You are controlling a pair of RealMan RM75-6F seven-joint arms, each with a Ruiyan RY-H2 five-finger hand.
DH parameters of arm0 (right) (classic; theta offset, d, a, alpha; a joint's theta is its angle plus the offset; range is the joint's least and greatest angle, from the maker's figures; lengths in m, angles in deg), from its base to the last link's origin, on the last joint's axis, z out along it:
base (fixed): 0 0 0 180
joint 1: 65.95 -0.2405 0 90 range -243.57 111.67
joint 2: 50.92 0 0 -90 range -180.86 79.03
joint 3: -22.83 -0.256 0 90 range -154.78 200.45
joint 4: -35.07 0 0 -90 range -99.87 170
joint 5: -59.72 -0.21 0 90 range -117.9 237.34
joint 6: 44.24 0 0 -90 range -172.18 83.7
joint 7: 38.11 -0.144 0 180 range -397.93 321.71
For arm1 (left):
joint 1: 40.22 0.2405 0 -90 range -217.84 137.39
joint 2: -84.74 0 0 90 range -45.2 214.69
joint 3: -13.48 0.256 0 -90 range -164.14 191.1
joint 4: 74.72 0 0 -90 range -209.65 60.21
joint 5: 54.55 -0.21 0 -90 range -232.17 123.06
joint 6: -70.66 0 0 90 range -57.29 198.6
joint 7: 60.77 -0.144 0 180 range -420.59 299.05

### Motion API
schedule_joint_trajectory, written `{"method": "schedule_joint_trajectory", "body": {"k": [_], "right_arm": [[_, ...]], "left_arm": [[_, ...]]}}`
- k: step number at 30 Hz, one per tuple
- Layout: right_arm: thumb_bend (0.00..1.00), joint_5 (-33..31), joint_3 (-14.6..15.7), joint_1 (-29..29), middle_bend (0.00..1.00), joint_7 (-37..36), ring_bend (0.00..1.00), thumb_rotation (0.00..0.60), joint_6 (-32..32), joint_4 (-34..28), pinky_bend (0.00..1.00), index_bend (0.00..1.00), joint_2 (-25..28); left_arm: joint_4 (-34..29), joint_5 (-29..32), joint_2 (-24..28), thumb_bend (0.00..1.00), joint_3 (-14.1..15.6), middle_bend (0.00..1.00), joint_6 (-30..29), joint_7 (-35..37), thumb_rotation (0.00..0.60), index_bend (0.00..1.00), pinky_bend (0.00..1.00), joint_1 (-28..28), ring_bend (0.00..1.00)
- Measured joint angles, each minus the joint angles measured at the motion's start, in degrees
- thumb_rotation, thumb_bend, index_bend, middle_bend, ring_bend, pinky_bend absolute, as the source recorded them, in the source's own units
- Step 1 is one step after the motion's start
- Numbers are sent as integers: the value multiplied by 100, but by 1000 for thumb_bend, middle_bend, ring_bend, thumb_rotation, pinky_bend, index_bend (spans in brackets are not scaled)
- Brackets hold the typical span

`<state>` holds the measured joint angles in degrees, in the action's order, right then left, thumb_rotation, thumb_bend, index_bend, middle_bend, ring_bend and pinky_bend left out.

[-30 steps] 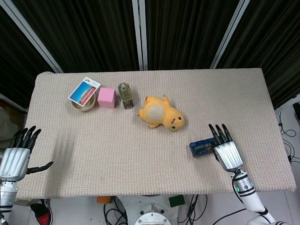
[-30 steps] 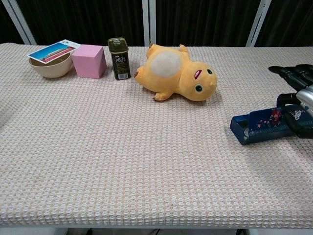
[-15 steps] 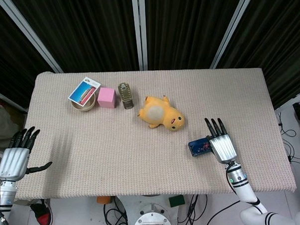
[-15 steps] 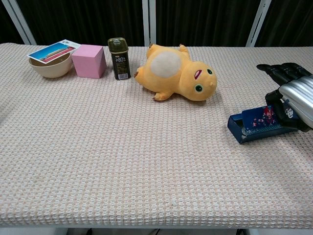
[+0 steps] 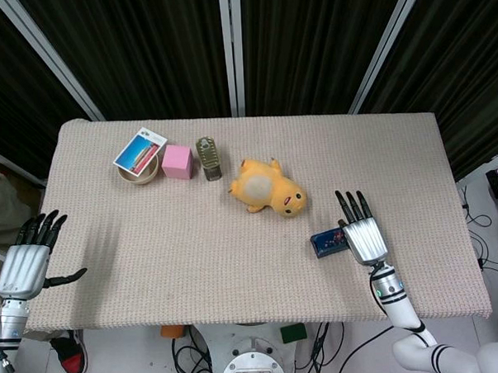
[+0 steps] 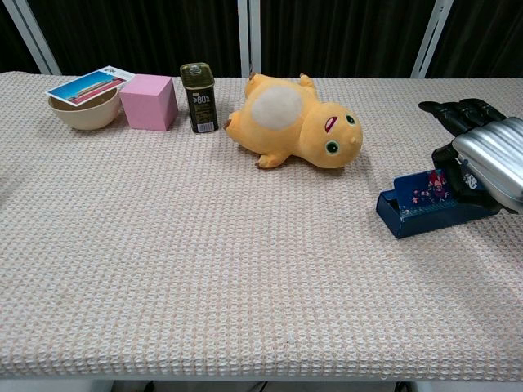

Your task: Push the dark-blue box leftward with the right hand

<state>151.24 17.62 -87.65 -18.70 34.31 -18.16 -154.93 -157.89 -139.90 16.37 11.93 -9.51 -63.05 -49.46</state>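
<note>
The dark-blue box lies flat near the table's front right, just below the yellow plush. My right hand is held palm-down over the box's right end, fingers straight and together, pointing away from me, holding nothing. In the chest view the hand covers the box's right part. My left hand hovers off the table's left front corner, fingers spread and empty; the chest view does not show it.
A yellow plush toy lies left of and beyond the box. At the back left stand a dark tin, a pink cube and a beige bowl with a card on top. The cloth-covered table runs wide to the box's left.
My right hand has moved leftward with the dark-blue box sliding ahead of it, closer to the plush. The left hand has barely shifted.
</note>
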Motion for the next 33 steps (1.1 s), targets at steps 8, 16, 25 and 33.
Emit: {"method": "schedule_joint_trajectory", "body": {"k": [8, 16, 25, 33], "right_arm": [[528, -121, -50, -92, 0, -75, 0, 600, -69, 408, 0, 86, -245], [486, -308, -144, -138, 0, -124, 0, 600, -116, 478, 0, 0, -368], [433, -274, -144, -187, 0, -512, 0, 600, 22, 523, 0, 0, -410], [396, -233, -97, -212, 0, -877, 0, 600, 116, 738, 0, 0, -486]], "left_arm": [[-18, 26, 40, 32, -7, 0, 0, 6, 364, 65, 74, 8, 0], [-16, 39, 49, 32, -1, 0, 6, 21, 363, 65, 74, 17, 0], [-4, 70, 60, 32, 3, 0, 31, 49, 368, 66, 74, 28, 0], [1, 80, 50, 32, 5, 0, 70, 48, 371, 66, 74, 15, 0]]}}
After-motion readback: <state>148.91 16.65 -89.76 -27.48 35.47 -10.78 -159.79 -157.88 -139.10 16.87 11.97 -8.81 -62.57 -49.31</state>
